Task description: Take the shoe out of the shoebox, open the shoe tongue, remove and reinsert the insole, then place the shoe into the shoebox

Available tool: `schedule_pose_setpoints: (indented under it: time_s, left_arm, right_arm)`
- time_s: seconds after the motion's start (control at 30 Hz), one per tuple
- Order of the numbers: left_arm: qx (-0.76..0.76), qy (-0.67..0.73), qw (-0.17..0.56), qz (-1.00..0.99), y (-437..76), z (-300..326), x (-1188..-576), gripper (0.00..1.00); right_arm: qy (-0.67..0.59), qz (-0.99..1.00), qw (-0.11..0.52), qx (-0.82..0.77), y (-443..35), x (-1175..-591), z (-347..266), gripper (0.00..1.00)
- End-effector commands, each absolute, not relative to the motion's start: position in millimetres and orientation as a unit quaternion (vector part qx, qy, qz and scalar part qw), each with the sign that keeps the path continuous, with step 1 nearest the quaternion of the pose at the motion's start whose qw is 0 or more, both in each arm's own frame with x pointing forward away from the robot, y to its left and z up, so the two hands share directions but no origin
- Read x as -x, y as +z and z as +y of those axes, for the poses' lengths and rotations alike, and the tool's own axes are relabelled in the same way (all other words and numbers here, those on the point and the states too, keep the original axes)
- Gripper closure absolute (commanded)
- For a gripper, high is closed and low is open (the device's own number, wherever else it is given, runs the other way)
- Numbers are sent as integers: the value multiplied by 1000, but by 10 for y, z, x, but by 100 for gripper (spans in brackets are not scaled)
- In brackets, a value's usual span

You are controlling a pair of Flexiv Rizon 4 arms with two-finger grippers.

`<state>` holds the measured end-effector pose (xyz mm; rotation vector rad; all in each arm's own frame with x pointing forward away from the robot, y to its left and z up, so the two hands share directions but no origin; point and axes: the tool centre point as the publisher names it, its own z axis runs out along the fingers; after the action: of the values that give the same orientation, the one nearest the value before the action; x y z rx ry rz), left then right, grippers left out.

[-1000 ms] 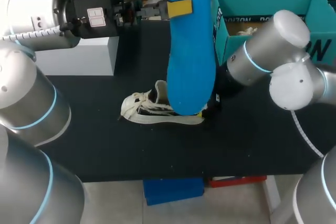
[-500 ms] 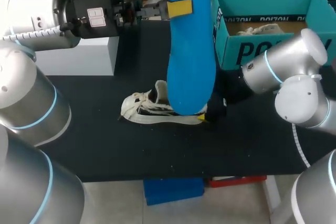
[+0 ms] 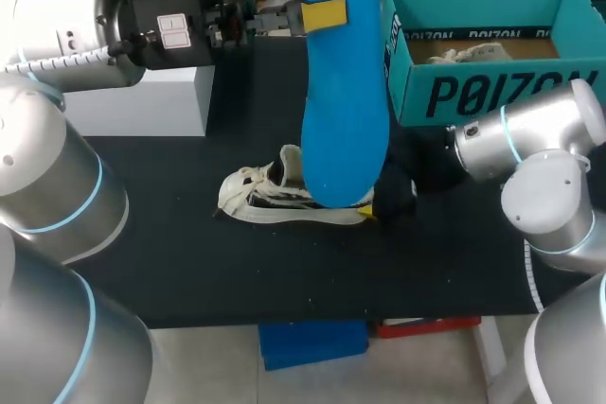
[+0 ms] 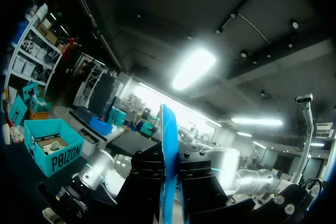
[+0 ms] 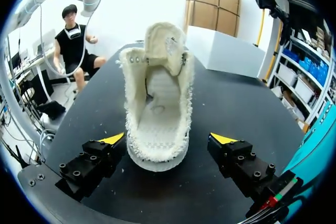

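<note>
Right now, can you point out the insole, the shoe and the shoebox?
insole [image 3: 346, 111]: head view, middle of its blue face.
shoe [image 5: 157, 111]: right wrist view, bare floor inside its opening.
shoebox [image 3: 492, 94]: head view, its teal front wall.

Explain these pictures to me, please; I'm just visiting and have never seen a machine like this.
It is a robot with two silver arms at a black table. The overhead picture looks down from behind it; the two round ones come from cameras on its wrists. The left arm holds a flat blue insole upright, its jaws shut on it. On the table lies a cream knitted shoe, tongue pulled open. The right arm has its open jaws either side of the heel. A teal cardboard shoebox stands farther back, on the robot's right.
</note>
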<state>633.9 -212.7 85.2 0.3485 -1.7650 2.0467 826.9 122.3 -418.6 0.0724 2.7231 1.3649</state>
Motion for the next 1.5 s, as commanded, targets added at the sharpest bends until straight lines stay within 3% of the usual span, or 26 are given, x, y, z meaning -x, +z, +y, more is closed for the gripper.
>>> schedule_pose_setpoints:
  time_s: [0.03,0.5,0.97,1.23,1.4,1.5]
  left_arm:
    - [-127,734,206,-635,854,-2128,-6330,100]
    - [-127,734,206,-635,854,-2128,-6330,100]
    - [-127,734,206,-635,854,-2128,-6330,100]
    - [-127,734,206,-635,854,-2128,-6330,100]
    - [-127,734,206,-635,854,-2128,-6330,100]
    - [-127,734,206,-635,854,-2128,-6330,100]
  right_arm:
    - [425,904,44,-24,-4127,-8236,1187,0]
    - [139,990,-1,-10,-3647,-8376,1197,0]
    - [-108,994,-22,-10,-3610,-8501,1560,0]
    - [-163,986,-28,-14,-3662,-8523,1704,5]
    - [-175,984,-31,-13,-3703,-8558,1800,21]
    - [-169,985,-31,-14,-3750,-8578,1856,23]
